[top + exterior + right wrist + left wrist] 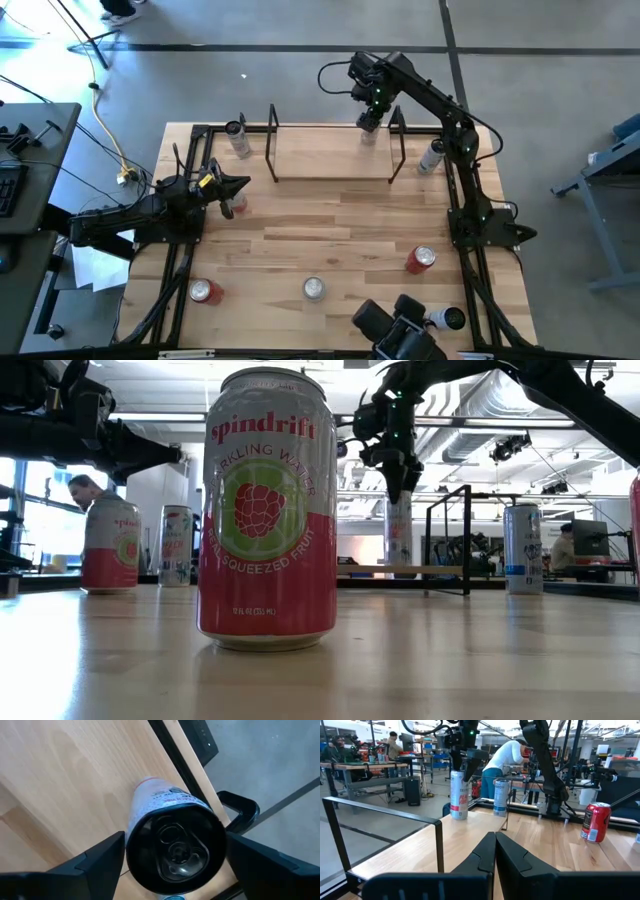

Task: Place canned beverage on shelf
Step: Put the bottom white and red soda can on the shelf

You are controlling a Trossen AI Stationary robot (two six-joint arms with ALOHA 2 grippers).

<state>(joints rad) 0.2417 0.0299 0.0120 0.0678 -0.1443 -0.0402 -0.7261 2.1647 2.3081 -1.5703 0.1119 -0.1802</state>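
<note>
Can [172,837] stands upright on the shelf [330,160], directly beneath our right gripper [370,120]; its fingers are spread wide, one to each side of the can's top, clear of it. Our left gripper [238,186] waits pinched together, well apart over the table [330,240].

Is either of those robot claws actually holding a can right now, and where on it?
No. The right gripper stands open around the top of a tall can on the shelf, fingers apart from it. The left gripper is shut, empty.
</note>
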